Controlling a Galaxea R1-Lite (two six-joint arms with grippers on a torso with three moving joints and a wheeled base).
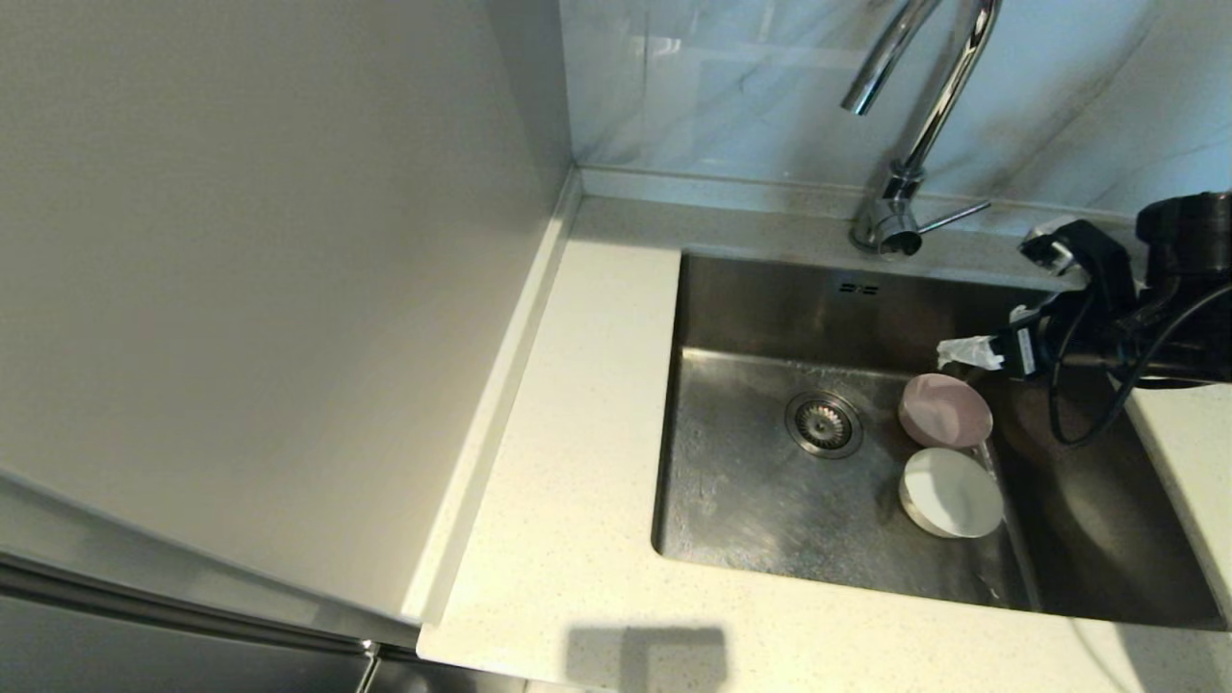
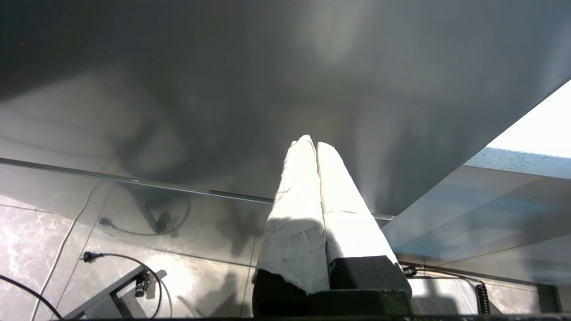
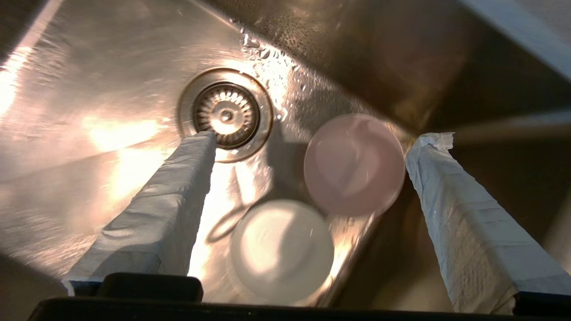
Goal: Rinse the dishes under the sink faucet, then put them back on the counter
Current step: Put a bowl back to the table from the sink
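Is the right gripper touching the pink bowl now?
Apart. In the right wrist view, the right gripper is open, and the pink bowl lies below between its fingers, with sink floor visible around it.

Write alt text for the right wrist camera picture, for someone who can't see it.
The right gripper hangs open above the steel sink, its two wrapped fingers spread wide with nothing between them. Below lie a pink bowl and a white bowl, side by side on the wet basin floor near the round drain strainer.
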